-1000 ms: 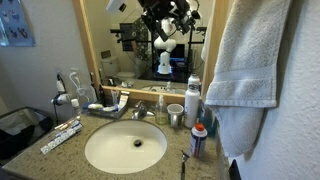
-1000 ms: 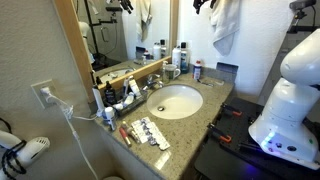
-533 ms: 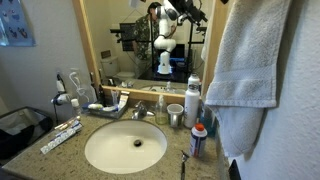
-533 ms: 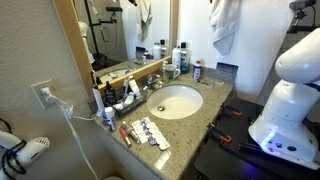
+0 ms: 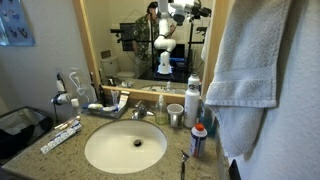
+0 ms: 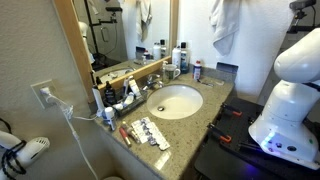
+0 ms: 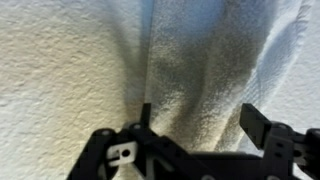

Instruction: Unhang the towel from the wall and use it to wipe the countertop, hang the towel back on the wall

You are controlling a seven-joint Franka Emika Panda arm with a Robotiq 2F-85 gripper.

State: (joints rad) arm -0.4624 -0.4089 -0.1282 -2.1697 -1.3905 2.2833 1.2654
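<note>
The off-white terry towel (image 5: 250,70) hangs on the white textured wall (image 5: 300,130) at the right of the vanity; it also shows in an exterior view (image 6: 224,24). In the wrist view the towel (image 7: 215,70) fills the frame just ahead of my gripper (image 7: 200,120), which is open, with one finger at the towel's edge by the wall (image 7: 60,70) and the other over the cloth. The gripper itself is out of frame in both exterior views; only its mirror reflection shows. The speckled brown countertop (image 6: 215,95) with its white oval sink (image 6: 178,101) lies below.
Bottles, a cup and toiletries crowd the counter's back edge (image 5: 185,105) and side (image 6: 150,132). A wood-framed mirror (image 5: 150,40) stands behind the sink. The robot's white base (image 6: 290,100) stands beside the vanity. A hair dryer (image 6: 20,152) hangs by a wall outlet.
In the mirror the arm's reflection has shifted upward and to the right. In the exterior view the gripper, seen near the towel's top a second ago, has left the frame.
</note>
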